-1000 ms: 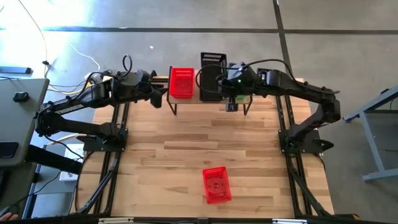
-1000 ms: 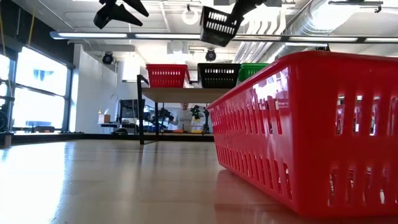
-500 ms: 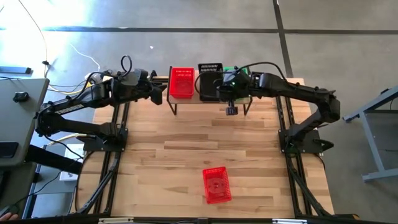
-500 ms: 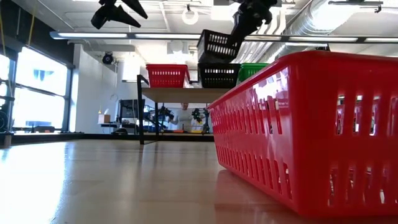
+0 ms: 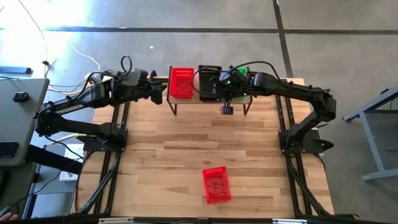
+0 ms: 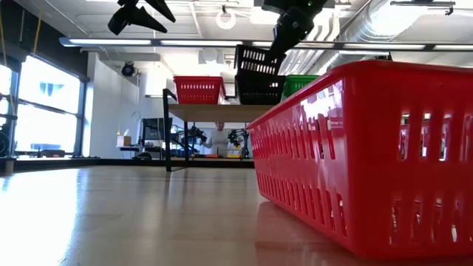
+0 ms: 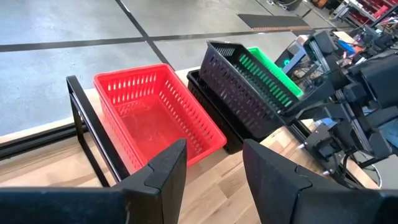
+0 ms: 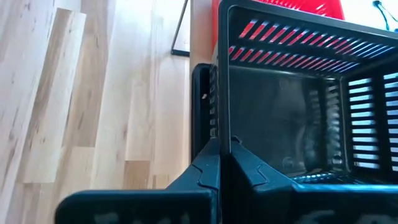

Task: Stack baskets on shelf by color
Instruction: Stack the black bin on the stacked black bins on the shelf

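The right claw (image 5: 219, 87), clenched on the tilted black plastic mesh basket (image 7: 249, 93), is lowering it from higher up (left claw (image 7: 211, 174) idling released) onto the black stack on the wooden-topped shelf (image 5: 186, 99).

we count two red baskets: one on the shelf (image 5: 186, 101) at (image 5: 181, 82) and one alone on the table at (image 5: 216, 185). we count two black baskets, one tilted at (image 7: 249, 87) above one lying flat at (image 7: 214, 115). we count one green stack (image 7: 270, 74); how many baskets it holds we cannot tell.
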You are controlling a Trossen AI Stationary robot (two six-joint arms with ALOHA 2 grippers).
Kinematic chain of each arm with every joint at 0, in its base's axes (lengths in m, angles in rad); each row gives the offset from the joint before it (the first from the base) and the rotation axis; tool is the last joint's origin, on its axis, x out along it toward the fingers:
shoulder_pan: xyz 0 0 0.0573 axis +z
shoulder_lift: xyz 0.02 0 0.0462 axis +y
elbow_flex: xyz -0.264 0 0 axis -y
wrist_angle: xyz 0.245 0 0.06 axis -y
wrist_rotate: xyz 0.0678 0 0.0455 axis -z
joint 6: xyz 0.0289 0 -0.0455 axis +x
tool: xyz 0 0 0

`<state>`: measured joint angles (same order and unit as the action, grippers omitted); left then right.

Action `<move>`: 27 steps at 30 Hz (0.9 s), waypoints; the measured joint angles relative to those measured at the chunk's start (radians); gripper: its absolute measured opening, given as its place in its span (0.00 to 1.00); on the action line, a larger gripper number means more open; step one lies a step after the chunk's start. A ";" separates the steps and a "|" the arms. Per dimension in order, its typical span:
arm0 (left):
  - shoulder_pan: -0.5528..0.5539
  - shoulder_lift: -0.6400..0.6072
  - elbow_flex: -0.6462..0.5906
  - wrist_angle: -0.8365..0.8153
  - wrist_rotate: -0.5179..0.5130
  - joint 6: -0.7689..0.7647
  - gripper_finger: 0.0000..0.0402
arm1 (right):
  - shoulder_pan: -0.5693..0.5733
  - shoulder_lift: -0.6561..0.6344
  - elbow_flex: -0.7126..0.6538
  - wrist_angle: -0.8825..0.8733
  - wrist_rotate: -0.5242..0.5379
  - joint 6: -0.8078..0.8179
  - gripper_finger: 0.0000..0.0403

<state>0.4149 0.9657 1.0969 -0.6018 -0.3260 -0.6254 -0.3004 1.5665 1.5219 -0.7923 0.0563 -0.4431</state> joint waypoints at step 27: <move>0.000 0.000 0.000 0.000 0.008 -0.001 0.37 | -0.021 0.047 0.000 0.032 0.060 0.002 0.09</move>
<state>0.4145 0.9657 1.0969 -0.6018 -0.3180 -0.6262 -0.3210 1.6138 1.5223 -0.7600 0.1165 -0.4414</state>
